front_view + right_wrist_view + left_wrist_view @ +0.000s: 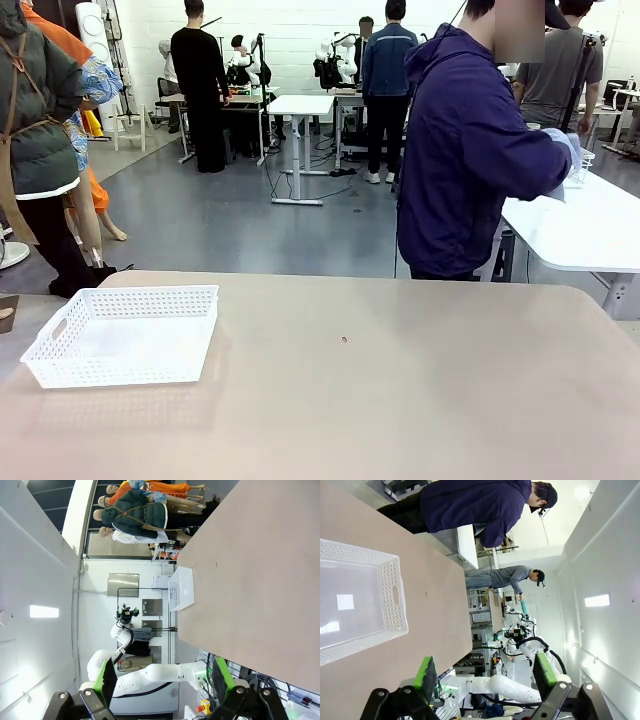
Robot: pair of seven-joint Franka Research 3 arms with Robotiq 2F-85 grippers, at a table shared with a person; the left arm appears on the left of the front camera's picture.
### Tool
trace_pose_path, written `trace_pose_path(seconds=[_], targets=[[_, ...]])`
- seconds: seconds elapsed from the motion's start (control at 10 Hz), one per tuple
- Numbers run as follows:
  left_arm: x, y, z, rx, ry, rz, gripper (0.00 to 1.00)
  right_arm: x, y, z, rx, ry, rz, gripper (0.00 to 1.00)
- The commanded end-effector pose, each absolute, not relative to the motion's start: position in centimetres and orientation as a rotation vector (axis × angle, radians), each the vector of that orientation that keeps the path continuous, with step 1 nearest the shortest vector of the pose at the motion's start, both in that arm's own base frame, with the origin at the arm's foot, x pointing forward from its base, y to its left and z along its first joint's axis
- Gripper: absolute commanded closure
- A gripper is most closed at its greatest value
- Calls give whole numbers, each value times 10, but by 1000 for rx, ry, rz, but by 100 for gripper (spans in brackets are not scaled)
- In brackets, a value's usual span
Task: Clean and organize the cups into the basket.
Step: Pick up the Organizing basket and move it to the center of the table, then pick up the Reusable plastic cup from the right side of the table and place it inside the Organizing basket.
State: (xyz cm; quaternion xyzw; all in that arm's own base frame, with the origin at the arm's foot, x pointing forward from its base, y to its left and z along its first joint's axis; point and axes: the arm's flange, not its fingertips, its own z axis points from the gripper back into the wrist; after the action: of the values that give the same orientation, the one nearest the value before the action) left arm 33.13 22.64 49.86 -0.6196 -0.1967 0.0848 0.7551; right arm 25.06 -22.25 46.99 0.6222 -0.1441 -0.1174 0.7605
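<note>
The white perforated basket (122, 332) sits empty at the table's left front; it lies sideways at the left in the left wrist view (360, 600) and far off in the right wrist view (182, 594). The cups are out of view. My left gripper (485, 677) stands open, its green pads wide apart with nothing between them, off to the side of the basket. My right gripper (165, 677) is open too, empty, beside the table's edge. A person in a purple jacket (470, 150) stands at the far side, turned toward a white table on the right.
The tan tabletop (400, 380) has a small dark speck (344, 340) near its middle. A white side table (585, 230) stands at the far right behind it. Other people and desks stand farther back in the room.
</note>
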Motion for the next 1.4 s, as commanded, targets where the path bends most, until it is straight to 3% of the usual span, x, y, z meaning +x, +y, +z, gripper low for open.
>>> trace_pose_path(seconds=[0.0,1.3], targets=[[331,227,501,-1358,-436,183,0,251,-223,472,1353,-318,-247,0],[331,227,501,-1358,-436,183,0,251,-223,472,1353,-318,-247,0]])
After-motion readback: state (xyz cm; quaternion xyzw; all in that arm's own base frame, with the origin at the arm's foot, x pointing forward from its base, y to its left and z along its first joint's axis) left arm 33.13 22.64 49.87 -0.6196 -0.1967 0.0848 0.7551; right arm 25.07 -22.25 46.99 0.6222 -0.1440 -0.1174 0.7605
